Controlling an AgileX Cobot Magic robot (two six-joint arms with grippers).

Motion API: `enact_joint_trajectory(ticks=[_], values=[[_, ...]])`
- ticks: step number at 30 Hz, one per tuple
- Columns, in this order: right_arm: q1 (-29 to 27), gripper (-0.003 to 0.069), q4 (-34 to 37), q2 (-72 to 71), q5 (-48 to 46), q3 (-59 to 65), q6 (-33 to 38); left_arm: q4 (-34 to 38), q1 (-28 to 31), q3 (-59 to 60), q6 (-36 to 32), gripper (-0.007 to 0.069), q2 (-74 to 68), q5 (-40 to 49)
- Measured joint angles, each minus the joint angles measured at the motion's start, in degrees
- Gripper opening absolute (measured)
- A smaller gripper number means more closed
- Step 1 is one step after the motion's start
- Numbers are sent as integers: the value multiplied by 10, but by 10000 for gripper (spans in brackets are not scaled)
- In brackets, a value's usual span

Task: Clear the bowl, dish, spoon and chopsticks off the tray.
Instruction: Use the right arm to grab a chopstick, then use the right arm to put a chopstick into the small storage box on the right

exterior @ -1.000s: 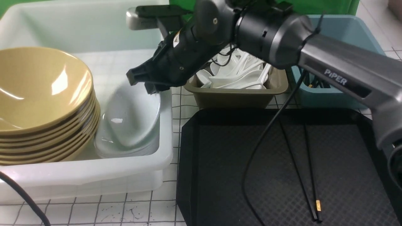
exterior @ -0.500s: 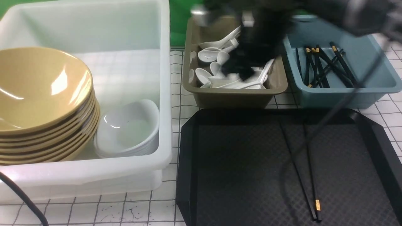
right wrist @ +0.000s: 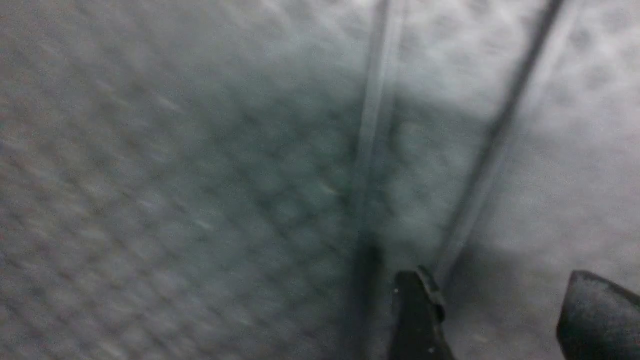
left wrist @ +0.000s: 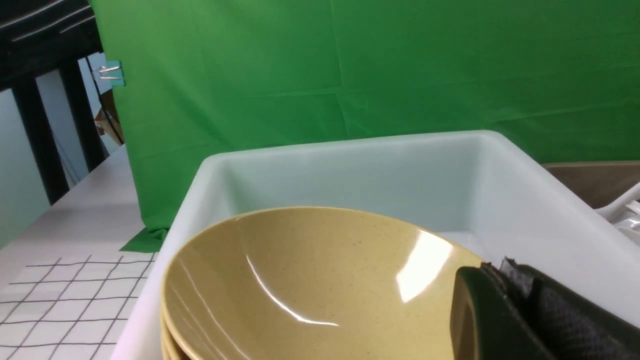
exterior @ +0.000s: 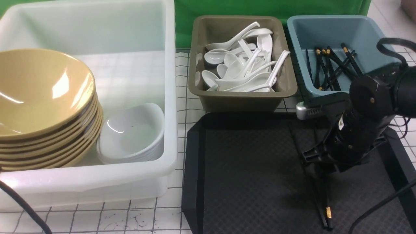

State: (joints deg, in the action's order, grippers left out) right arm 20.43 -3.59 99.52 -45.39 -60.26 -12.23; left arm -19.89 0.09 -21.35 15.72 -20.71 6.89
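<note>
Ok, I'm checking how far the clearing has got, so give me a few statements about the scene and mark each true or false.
1. The chopsticks lie on the tray. True.
2. A spoon lies on the tray. False: the spoons show only in the olive-brown tub.
3. The right pincer is open, close over the chopsticks. True.
4. The yellow bowls are stacked on the tray. False: they are stacked in the white tub.
</note>
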Motion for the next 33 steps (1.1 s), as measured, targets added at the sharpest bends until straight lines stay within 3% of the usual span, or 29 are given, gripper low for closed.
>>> enact_joint_trajectory(ticks=[8,16,22,29,32,33], values=[[-1,363,14,25,11,1,22,0,0,12,1,-13,0,-39],[-1,83,20,33,-10,-1,52,0,0,12,2,-13,0,-43],[-1,76,18,11,-53,2,80,0,0,12,2,-13,0,-43],[-3,76,24,-134,-97,5,122,0,0,12,2,-13,0,-43],[-3,76,12,-198,-28,5,138,0,0,12,2,-13,0,-43],[-7,76,-15,-222,45,6,136,0,0,12,2,-13,0,-43]])
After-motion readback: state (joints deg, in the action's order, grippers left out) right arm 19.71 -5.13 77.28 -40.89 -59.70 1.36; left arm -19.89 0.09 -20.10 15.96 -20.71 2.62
